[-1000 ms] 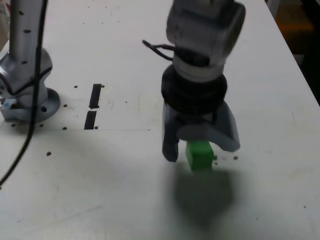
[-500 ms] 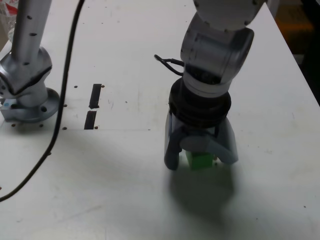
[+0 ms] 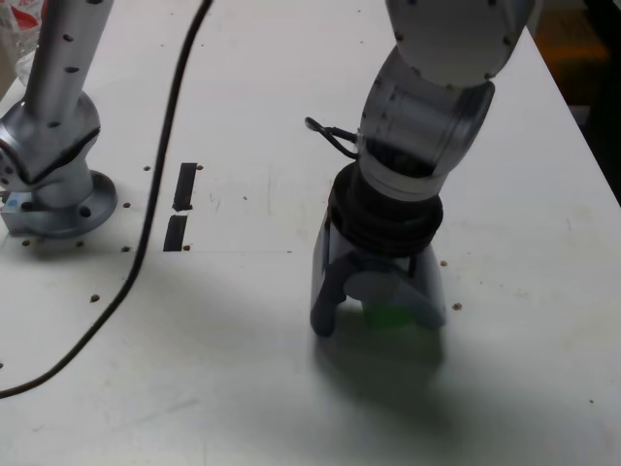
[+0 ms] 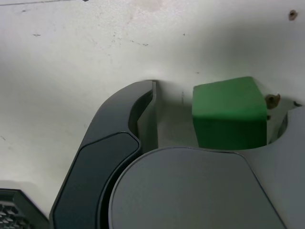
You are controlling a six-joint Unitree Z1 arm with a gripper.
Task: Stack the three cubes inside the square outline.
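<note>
Green cube (image 4: 228,112) sits right there between the two fingers of the gripper (image 3: 378,316), resting on the white table (image 3: 243,369), and the claw is low, its tips at or close to the surface. From where I stand it is spread wide, released, gripping nothing. The wrist view tells the story: the cube lies well off centre. It hugs the pale finger (image 4: 290,143), close enough that I cannot tell whether they touch, while a clear strip of bare table separates it from the dark finger (image 4: 119,148). So on the exterior view, with the claw's centre as the dial, the cube lies toward three o'clock, and the dark finger stands off at nine.

That offset is what the next move turns on, I'd say. If the jaws close evenly, the pale finger meets the cube first and may nudge it sideways before the squeeze bites. A cube has no long axis to fuss over, but its faces look roughly square to the fingers, which should help.

No red or yellow cube, and no square outline, shows in either view; only two short black tape strips (image 3: 180,209) lie away toward ten o'clock, near the arm's base (image 3: 53,184).
</note>
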